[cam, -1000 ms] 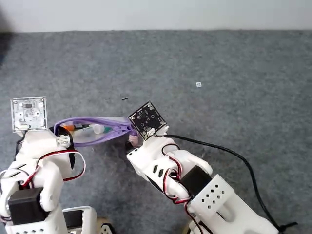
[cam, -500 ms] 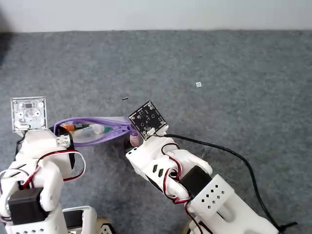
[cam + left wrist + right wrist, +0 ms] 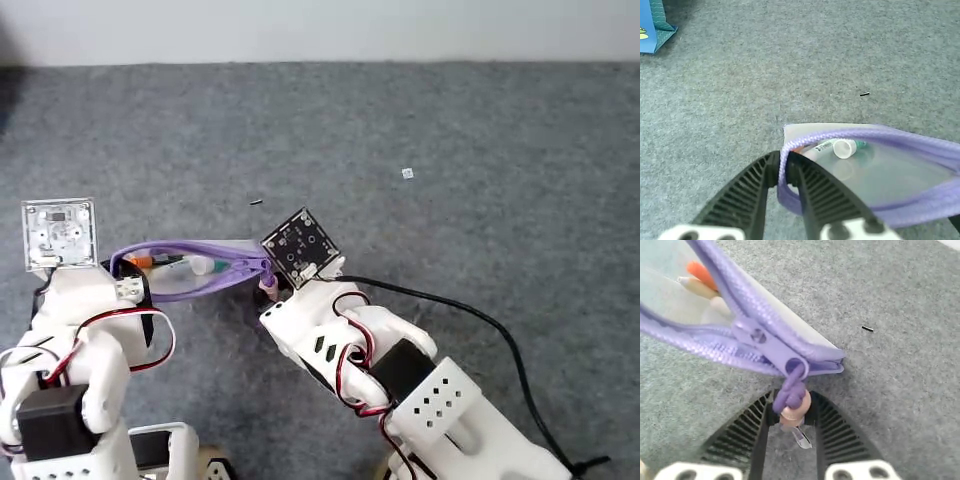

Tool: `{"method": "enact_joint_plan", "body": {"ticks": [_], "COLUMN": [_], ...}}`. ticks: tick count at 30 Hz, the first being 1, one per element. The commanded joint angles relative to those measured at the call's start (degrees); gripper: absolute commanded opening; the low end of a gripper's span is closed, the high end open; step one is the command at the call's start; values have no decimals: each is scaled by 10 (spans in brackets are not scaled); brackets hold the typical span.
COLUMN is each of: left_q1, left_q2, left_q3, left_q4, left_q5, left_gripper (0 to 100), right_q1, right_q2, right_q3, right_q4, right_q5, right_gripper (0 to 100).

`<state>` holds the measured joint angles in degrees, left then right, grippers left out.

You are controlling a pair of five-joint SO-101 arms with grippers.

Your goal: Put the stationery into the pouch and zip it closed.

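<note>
A clear pouch with a purple zipper is held up over the grey carpet between the two arms, its mouth gaping. Inside it are a white-capped item and an orange-tipped one. My left gripper is shut on the pouch's purple zipper edge at one end. At the other end, near the slider, my right gripper is shut on the zipper pull, a purple loop with a pink bead.
A small black scrap and a white speck lie on the carpet beyond the pouch. A black cable trails from the right arm. A blue card lies off to one side.
My right gripper has shifted very slightly towards the left arm with the zipper pull. The left arm and the pouch's held end have stayed still.
</note>
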<state>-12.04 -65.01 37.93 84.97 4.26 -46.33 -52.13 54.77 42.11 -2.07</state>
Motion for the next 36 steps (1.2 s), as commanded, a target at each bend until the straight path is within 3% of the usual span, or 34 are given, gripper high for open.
{"method": "enact_joint_plan", "body": {"ticks": [1, 11, 18, 27, 36], "left_q1": [11, 12, 14, 14, 11], "left_q2": [11, 7, 7, 7, 7], "left_q3": [31, 27, -29, -201, -318], "left_q4": [-4, -2, 31, 129, 154], "left_q5": [5, -6, -102, -100, -100], "left_gripper": [11, 12, 20, 272, 282], "right_q1": [2, 74, 102, 103, 137], "right_q2": [-7, -11, -8, 26, 157], "right_q3": [-2, -63, -135, -161, -340], "right_q4": [-13, 4, 1, -70, -91], "right_q5": [17, 33, 52, 81, 86], "right_gripper": [43, 7, 7, 7, 7]}}
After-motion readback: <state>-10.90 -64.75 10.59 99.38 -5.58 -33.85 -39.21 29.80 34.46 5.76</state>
